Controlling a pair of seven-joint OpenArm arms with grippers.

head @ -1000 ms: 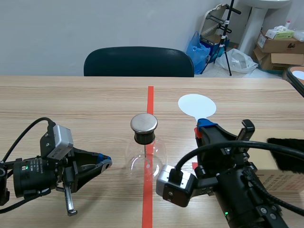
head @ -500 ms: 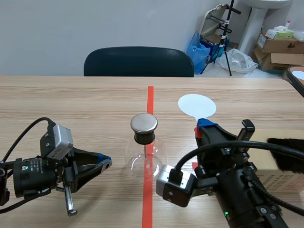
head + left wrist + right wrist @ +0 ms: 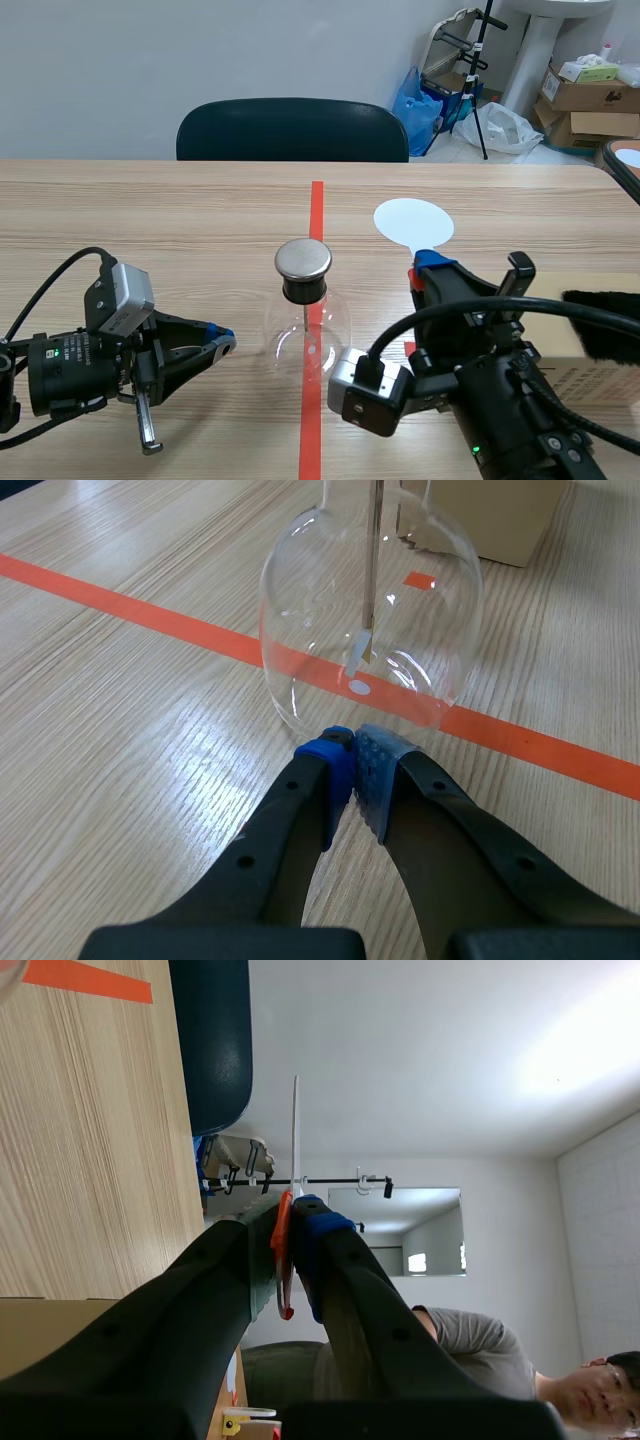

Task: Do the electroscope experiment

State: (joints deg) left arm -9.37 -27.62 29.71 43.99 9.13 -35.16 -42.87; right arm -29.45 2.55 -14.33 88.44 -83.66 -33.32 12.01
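Scene view, your stock: electroscope flask (image 3: 305, 300) at centre; left gripper (image 3: 222, 342) pinched together, empty, just left of it; right gripper (image 3: 428, 265) clamped on white paddle (image 3: 414, 222), right.

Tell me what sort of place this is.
Probably a lab or office workroom: a wooden table with a chair behind it, cardboard boxes in the corner, a glass electroscope flask set out.
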